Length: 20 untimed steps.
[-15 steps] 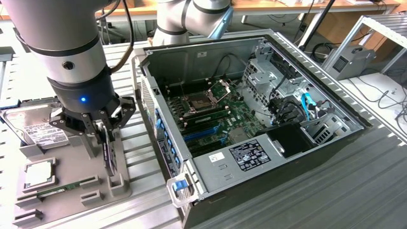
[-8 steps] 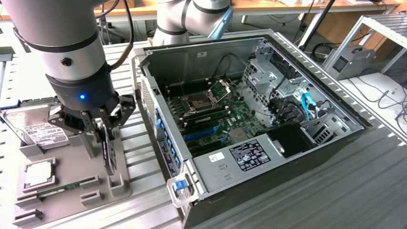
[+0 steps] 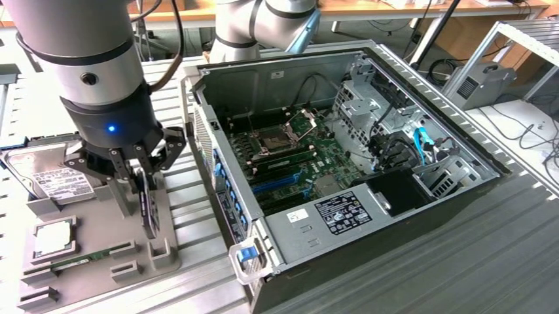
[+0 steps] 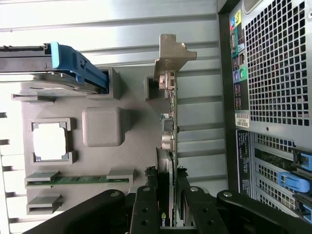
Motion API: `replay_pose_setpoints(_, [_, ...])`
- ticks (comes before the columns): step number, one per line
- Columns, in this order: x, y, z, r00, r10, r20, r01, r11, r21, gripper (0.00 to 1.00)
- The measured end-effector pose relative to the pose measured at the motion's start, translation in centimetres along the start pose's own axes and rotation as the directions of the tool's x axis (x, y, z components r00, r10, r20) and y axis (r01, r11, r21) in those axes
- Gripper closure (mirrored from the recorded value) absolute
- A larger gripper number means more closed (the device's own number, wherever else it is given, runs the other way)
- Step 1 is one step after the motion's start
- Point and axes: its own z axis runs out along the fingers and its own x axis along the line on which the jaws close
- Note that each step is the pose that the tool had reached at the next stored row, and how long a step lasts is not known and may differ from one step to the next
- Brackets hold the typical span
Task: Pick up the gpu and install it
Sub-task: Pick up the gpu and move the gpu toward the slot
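The gpu (image 3: 149, 212) stands on edge over the grey holder tray (image 3: 105, 275), beside the open computer case (image 3: 288, 226). My gripper (image 3: 140, 171) comes down from above and is shut on the card's upper edge. In the wrist view the black fingers (image 4: 146, 204) press both faces of the gpu (image 4: 169, 124), and its silver bracket (image 4: 170, 53) is at the far end. I cannot tell whether the card's lower edge still rests in the tray's slot.
On the tray (image 4: 131, 146) lie a hard drive (image 3: 52, 176), a processor chip (image 3: 54, 239) and a memory stick (image 3: 88, 258). The case's motherboard (image 3: 328, 157) with blue slots (image 3: 279, 180) lies open to the exterior view's right. A slatted metal table (image 3: 454, 261) is underneath.
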Motion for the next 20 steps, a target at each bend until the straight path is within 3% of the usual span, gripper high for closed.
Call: replay_pose_setpoints(20, [0.0,0.03,-1.16,1.0,0.0,0.0,0.0,1.0,0.0,0.74])
